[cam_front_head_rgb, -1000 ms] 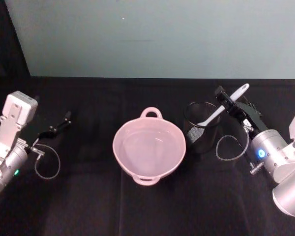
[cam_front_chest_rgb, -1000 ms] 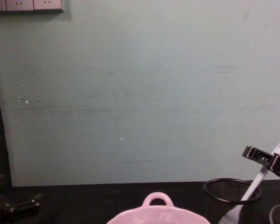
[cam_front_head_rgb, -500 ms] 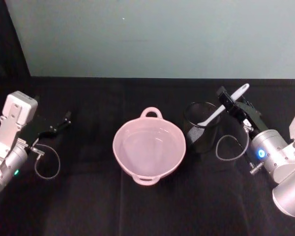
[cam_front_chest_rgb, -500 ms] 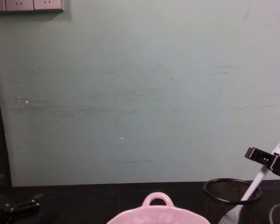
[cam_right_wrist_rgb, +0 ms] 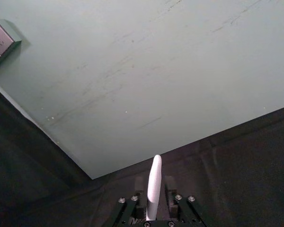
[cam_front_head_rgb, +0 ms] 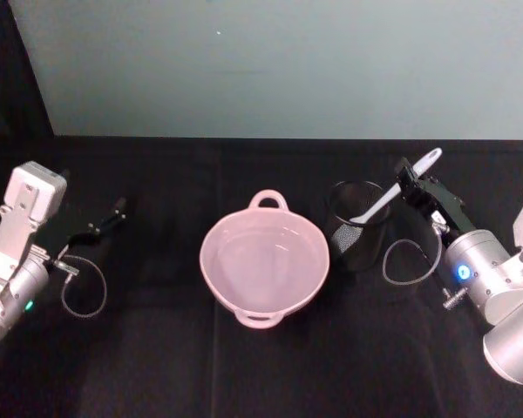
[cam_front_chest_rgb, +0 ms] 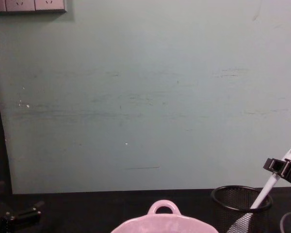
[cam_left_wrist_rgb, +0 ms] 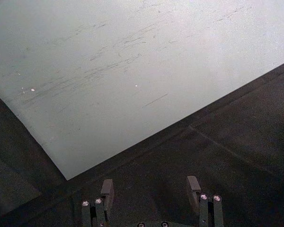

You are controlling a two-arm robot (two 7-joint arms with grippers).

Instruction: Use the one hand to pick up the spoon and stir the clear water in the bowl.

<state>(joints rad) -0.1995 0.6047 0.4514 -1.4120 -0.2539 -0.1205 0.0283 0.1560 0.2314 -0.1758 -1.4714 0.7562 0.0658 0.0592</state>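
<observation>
Right gripper (cam_front_head_rgb: 407, 177) at handle of spoon (cam_front_head_rgb: 379, 202), jaws closing on it. Spoon leaning in mesh cup (cam_front_head_rgb: 357, 228), blade down, just right of bowl (cam_front_head_rgb: 213, 261). Left gripper (cam_left_wrist_rgb: 150, 187) parked far left, jaws open.

Glossy bowl (cam_front_head_rgb: 209, 272), smooth plastic spoon (cam_front_head_rgb: 379, 200), wire-mesh metal cup (cam_front_head_rgb: 344, 237), matt cloth on bench (cam_front_head_rgb: 157, 348), scuffed matt painted wall (cam_front_head_rgb: 288, 70), brushed-metal arm (cam_front_head_rgb: 490, 283)

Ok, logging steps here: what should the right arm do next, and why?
Probably finish closing, then lift straight up: the right gripper looks to be still closing on the spoon, whose blade sits inside the mesh cup beside the bowl. The left gripper rests open, far left.
</observation>
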